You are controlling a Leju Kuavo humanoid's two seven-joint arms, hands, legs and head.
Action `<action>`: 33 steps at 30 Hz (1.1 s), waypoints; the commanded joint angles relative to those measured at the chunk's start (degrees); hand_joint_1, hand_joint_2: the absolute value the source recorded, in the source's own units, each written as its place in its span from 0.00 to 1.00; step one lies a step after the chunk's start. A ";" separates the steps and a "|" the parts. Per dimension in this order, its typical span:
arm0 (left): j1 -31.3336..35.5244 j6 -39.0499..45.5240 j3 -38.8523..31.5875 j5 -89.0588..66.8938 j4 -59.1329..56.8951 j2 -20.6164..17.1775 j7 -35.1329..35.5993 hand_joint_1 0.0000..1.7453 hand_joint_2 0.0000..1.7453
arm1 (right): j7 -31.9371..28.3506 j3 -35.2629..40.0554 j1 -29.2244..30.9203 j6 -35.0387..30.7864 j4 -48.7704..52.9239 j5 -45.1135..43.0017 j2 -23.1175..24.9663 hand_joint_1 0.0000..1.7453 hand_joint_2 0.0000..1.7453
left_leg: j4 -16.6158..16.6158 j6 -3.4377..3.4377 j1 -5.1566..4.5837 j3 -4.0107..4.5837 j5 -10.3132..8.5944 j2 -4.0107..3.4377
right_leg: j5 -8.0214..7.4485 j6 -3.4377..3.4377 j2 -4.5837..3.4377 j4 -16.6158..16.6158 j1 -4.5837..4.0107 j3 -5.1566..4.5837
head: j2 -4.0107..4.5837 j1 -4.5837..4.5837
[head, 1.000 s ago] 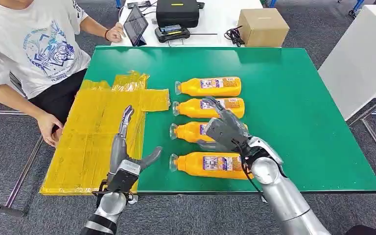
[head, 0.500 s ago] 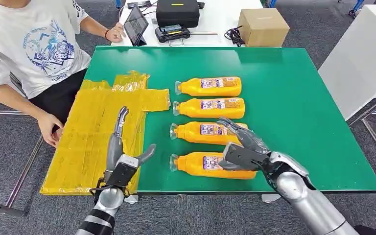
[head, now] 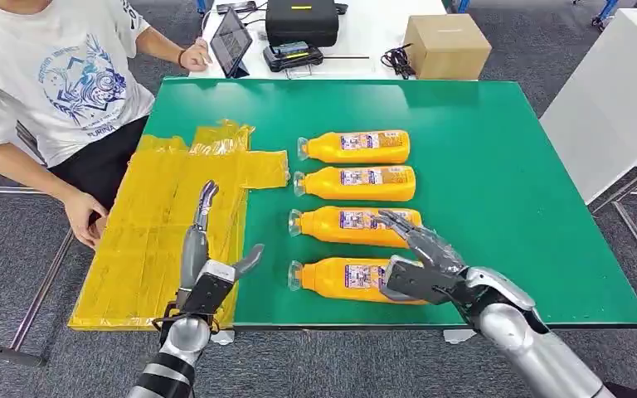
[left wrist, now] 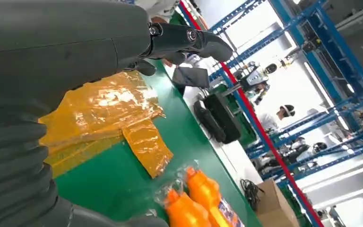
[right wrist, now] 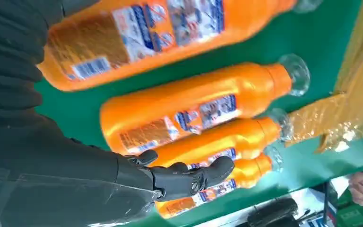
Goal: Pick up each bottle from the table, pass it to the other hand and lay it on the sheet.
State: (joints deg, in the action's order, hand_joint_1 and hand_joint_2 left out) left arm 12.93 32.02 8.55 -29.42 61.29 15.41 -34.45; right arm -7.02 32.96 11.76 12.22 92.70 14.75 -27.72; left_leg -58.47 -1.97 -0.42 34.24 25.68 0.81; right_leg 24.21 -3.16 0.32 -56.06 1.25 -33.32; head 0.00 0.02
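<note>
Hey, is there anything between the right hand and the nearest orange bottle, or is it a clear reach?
Nothing visible blocks it. The right hand hovers open over the label end of the nearest bottle, with only the green table around them. The next bottle lies alongside, apart from it.

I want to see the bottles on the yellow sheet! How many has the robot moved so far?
None yet. The yellow sheet has no bottle on it, and all four bottles lie on the green table. The right hand is open over the nearest bottle, not gripping it. The left hand waits open above the sheet. Every bottle is left to pick up, pass and lay down.
</note>
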 commanded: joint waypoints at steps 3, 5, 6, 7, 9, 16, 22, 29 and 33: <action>3.39 -0.31 0.33 -0.25 -5.61 -1.02 0.67 0.00 1.00 | 2.55 1.11 -7.23 -1.63 3.47 4.01 -3.73 0.00 1.00 | 0.02 0.14 0.08 -0.17 0.06 0.03 | 0.06 0.16 0.07 0.05 -0.09 0.21 | 0.00 0.02; 3.66 -0.20 1.53 -0.81 -5.74 -0.87 0.84 0.00 1.00 | 4.31 2.21 -4.77 -1.05 0.75 5.09 -3.31 0.00 1.00 | 0.03 0.11 0.06 -0.09 0.03 -0.08 | 0.00 0.12 -0.04 0.04 -0.07 0.08 | 0.00 0.00; 3.75 -0.43 2.05 -0.65 -5.62 -0.87 1.23 0.00 1.00 | 5.33 2.79 -3.51 -0.92 -0.37 5.49 -2.97 0.00 1.00 | 0.01 0.13 0.07 -0.13 0.04 -0.14 | -0.01 0.14 -0.09 0.04 -0.08 0.12 | 0.00 0.00; 3.71 -0.31 2.32 -0.61 -5.39 -0.88 1.58 0.00 1.00 | 6.65 3.13 -2.59 -0.96 -1.41 6.15 -2.20 0.00 1.00 | 0.01 0.10 0.05 -0.05 0.02 -0.19 | -0.04 0.11 -0.13 0.03 -0.05 0.02 | 0.00 0.00; 3.49 -0.42 2.68 -0.27 -4.86 -1.07 2.33 0.00 1.00 | 8.97 4.03 -1.42 -2.28 -2.43 9.15 -1.27 0.00 1.00 | 0.03 0.12 0.08 -0.11 0.02 -0.27 | -0.06 0.14 -0.18 0.08 -0.09 0.08 | 0.00 0.00; 3.66 -1.24 3.07 -0.09 -4.72 -1.32 3.14 0.00 1.00 | 13.10 6.33 0.90 -3.98 -2.58 15.36 -0.59 0.00 1.00 | 0.06 0.06 0.07 -0.14 0.01 -0.29 | -0.04 0.10 -0.20 0.06 -0.08 0.09 | 0.00 0.00; 3.09 -1.87 3.28 0.11 -3.94 -1.24 2.92 0.00 1.00 | 14.85 5.92 0.99 -6.52 -1.37 19.96 -0.03 0.00 1.00 | 0.04 0.09 0.10 -0.19 0.04 -0.27 | -0.03 0.13 -0.18 0.07 -0.11 0.17 | 0.00 0.00; 4.29 -2.96 4.41 -0.15 -6.20 -0.66 3.12 0.00 1.00 | 16.04 7.55 7.69 -0.45 -7.23 17.03 2.47 0.00 1.00 | 0.03 0.07 0.06 -0.10 -0.01 -0.37 | -0.09 0.11 -0.28 0.04 -0.07 0.05 | 0.00 0.00; 5.90 1.20 5.75 -3.19 -8.90 -0.48 2.92 0.00 1.00 | 15.53 9.44 9.51 1.36 -9.49 14.06 1.39 0.00 1.00 | 0.03 0.08 0.09 -0.15 -0.01 -0.31 | -0.07 0.13 -0.22 0.05 -0.10 0.11 | 0.00 0.00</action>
State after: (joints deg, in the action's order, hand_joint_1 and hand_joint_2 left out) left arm 14.49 29.33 11.78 -29.68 59.58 15.45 -31.67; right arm 9.03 37.88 13.97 10.56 92.30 32.26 -27.84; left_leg -58.47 -2.03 -0.42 34.28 25.64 0.71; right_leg 24.18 -3.19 0.28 -56.07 1.24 -33.36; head 0.00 0.02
